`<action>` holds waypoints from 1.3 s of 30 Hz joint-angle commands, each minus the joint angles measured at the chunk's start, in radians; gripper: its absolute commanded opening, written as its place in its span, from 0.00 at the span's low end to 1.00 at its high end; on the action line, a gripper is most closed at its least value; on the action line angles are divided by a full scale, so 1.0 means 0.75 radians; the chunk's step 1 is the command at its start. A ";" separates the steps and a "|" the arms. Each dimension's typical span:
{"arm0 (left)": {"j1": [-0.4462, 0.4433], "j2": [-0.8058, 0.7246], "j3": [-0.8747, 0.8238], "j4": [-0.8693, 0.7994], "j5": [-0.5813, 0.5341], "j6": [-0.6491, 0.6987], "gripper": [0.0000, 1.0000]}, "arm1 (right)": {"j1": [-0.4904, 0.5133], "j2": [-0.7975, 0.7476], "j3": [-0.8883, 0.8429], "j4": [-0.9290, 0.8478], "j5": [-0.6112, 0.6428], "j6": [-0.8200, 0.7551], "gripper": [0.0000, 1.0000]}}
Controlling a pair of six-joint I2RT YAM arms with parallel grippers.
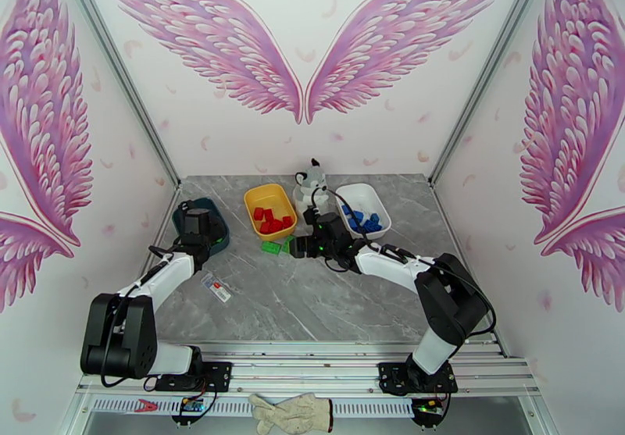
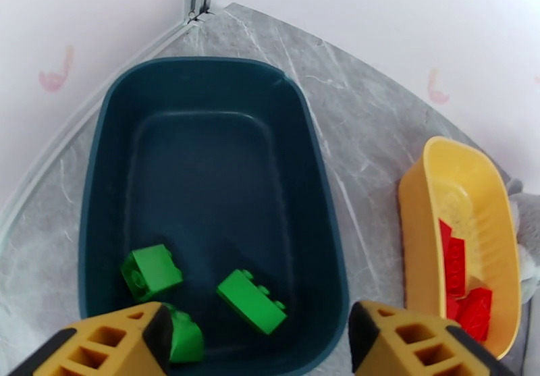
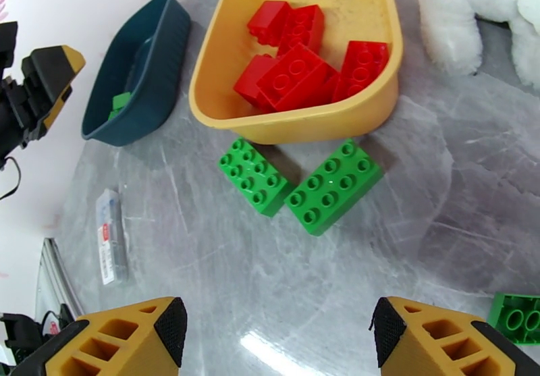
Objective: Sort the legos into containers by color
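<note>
Now our right gripper [image 3: 277,333] hangs wide, empty. At twelve o'clock two green legos [image 3: 253,176] touch, right by the yellow tub [image 3: 297,131]; we might shove both or bump it. Farther, our left gripper [image 2: 260,340] gapes over the teal tub [image 2: 108,168].

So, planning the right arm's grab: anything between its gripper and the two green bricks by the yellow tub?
Nothing visible: bare table lies between the open right gripper and both green bricks beside the yellow tub.
</note>
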 commanded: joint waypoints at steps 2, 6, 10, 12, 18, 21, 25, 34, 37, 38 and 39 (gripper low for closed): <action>-0.117 -0.131 -0.085 0.068 0.034 0.021 0.81 | -0.004 -0.038 0.029 -0.069 0.168 -0.006 0.80; -0.280 -0.143 -0.112 0.123 0.062 0.072 0.86 | -0.051 -0.090 -0.017 -0.065 0.216 0.030 0.79; -0.414 -0.080 -0.085 0.161 0.112 0.117 0.89 | -0.110 -0.143 -0.080 -0.046 0.239 0.070 0.79; -0.476 -0.024 -0.067 0.196 0.157 0.140 0.89 | -0.147 -0.174 -0.112 -0.031 0.241 0.094 0.79; -0.659 0.206 0.046 0.289 0.291 0.283 0.90 | -0.265 -0.262 -0.220 0.021 0.234 0.170 0.83; -0.758 0.340 0.137 0.310 0.338 0.385 0.91 | -0.325 -0.320 -0.283 0.053 0.217 0.196 0.86; -0.845 0.497 0.258 0.307 0.403 0.484 0.92 | -0.381 -0.389 -0.340 0.078 0.211 0.212 0.89; -0.915 0.800 0.531 0.187 0.458 0.601 0.92 | -0.456 -0.422 -0.388 0.115 0.150 0.240 0.93; -0.928 0.880 0.612 0.131 0.442 0.639 0.92 | -0.483 -0.418 -0.399 0.136 0.118 0.254 0.94; -0.933 0.904 0.635 0.115 0.437 0.646 0.92 | -0.490 -0.415 -0.403 0.141 0.112 0.258 0.94; -0.936 0.928 0.662 0.100 0.436 0.656 0.91 | -0.498 -0.413 -0.407 0.146 0.103 0.262 0.94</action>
